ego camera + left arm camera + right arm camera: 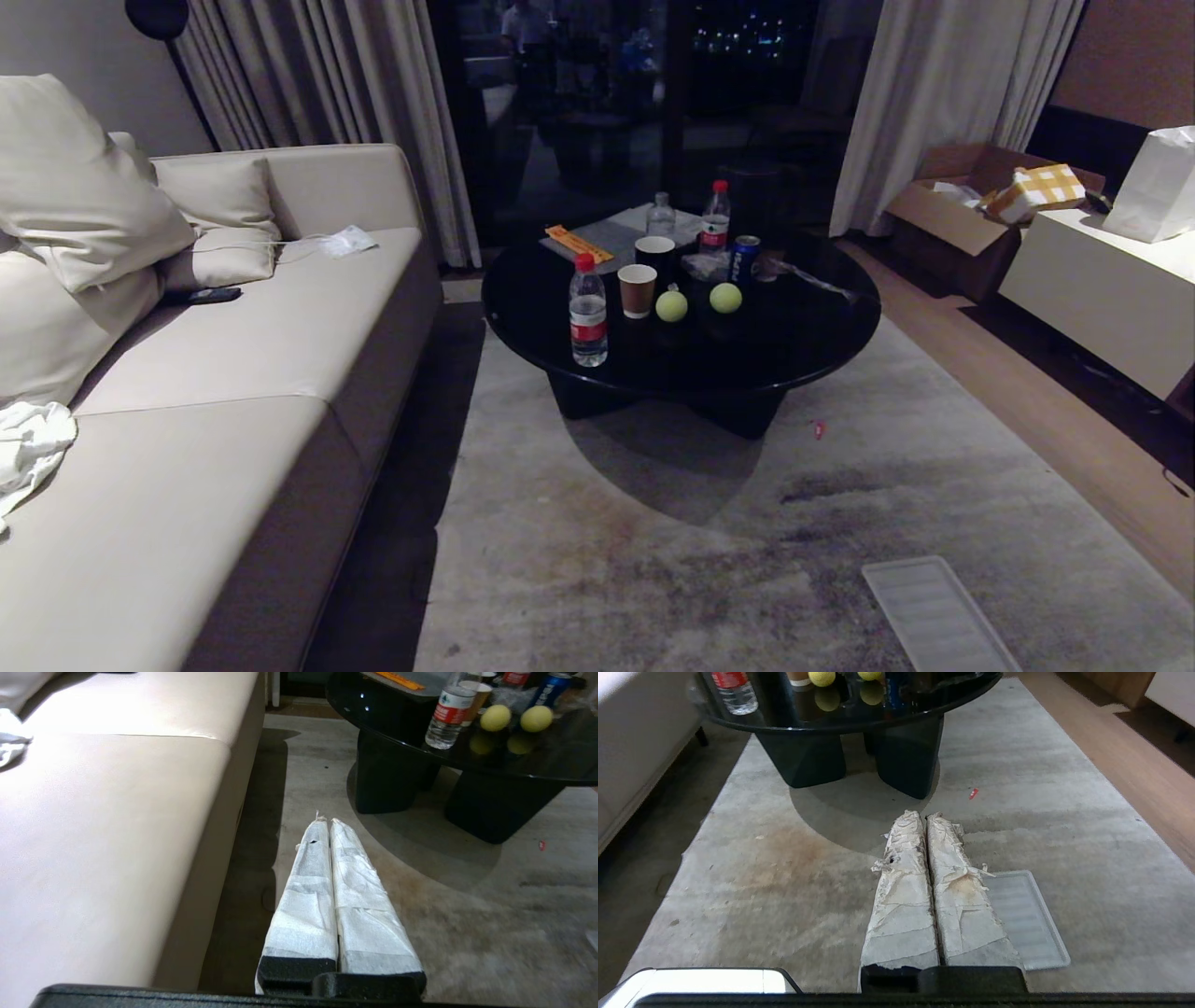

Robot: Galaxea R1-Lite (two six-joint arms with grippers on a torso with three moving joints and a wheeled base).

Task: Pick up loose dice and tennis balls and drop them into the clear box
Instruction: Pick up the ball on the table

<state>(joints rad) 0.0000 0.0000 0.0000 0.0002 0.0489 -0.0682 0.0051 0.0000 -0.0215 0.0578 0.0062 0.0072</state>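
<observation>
Black round table (pixel 803 345) with two tennis balls (pixel 671 306), three bottles, two cups; both claws (pixel 325 822) (pixel 922 815) pressed together.

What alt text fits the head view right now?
Two tennis balls sit on a round black table among water bottles, paper cups and a can. A beige sofa stands left; a ribbed panel lies on the rug.

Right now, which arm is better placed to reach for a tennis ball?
Neither clearly: both tennis balls sit on the black table well ahead. Slight edge to the right gripper, nearer the table than the left gripper.
</observation>
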